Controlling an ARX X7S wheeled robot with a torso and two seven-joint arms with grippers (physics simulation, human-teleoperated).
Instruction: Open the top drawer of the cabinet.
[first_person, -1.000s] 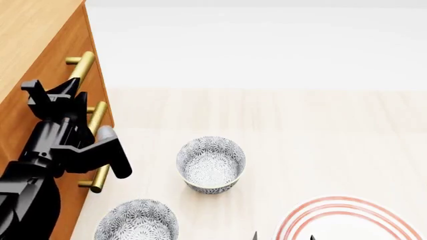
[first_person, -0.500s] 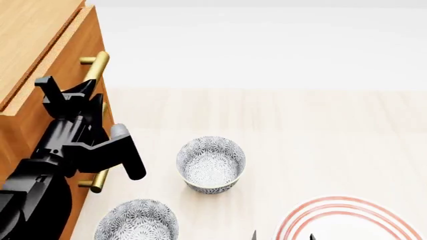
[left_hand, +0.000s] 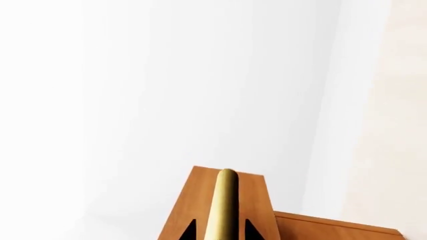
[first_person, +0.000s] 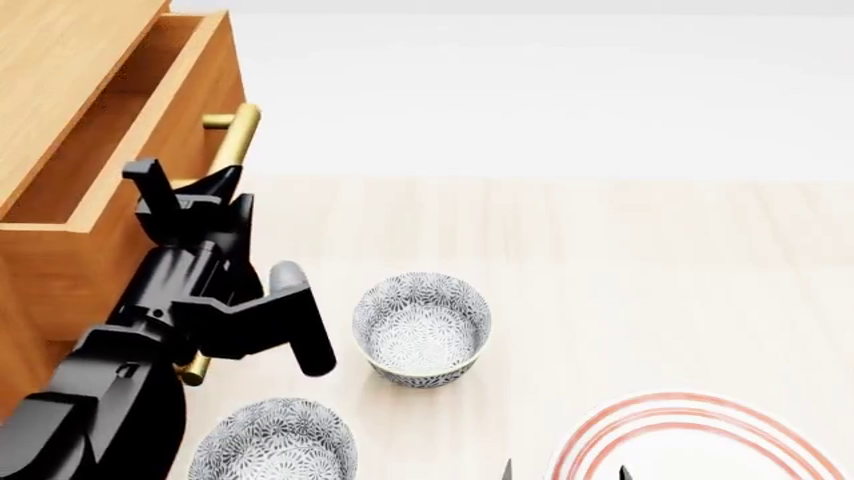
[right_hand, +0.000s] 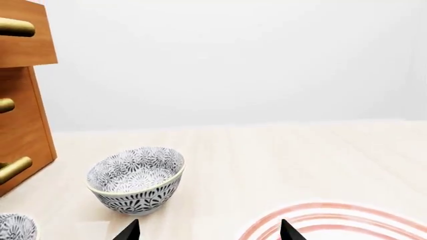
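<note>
Head view: cabinet (first_person: 54, 60) at far left, its top drawer (first_person: 100, 215) pulled partly out, brown interior showing. Left gripper (first_person: 200, 195) clamped on the drawer's handle (first_person: 234, 140). Right gripper (right_hand: 208, 231) spread apart near bowl (first_person: 420, 330).

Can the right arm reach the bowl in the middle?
Probably yes. The right gripper is open, pointing toward the bowl, with only bare floor between them; the left gripper is busy on the drawer's handle.

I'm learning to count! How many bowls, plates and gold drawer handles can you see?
Bowls: 2
Plates: 1
Gold handles: 3
Total: 6
</note>
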